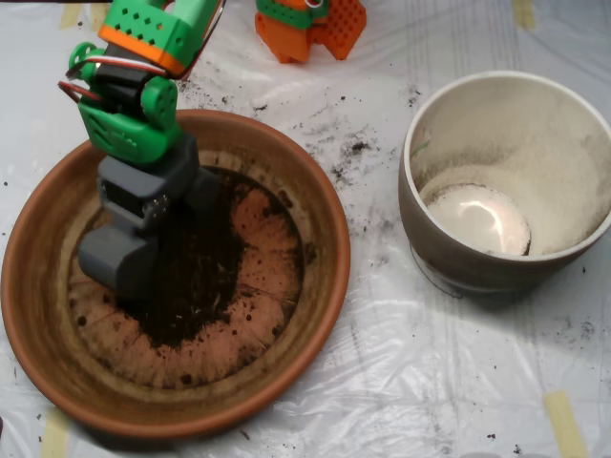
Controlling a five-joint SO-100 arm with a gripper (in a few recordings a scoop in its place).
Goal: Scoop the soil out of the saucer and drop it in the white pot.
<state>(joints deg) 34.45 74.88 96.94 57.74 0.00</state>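
Scooping step, judged from the pose: scoop [122, 272] down inside the saucer [315, 205], at the left edge of the soil [196, 277] heaped on the ridged base. Shells still fairly wide and pressed into the pile, but soil caught between them not visible. Next, probably: close fully on a clump, lift clear of the raised rim, swing right to the white pot [458, 258], standing well apart and bare of soil inside. Needs a level carry, or crumbs fall. Underneath, a clear plastic sheet [382, 382], wrinkled, taped down, sprinkled with crumbs between saucer and pot. Orange base [310, 29] at top.
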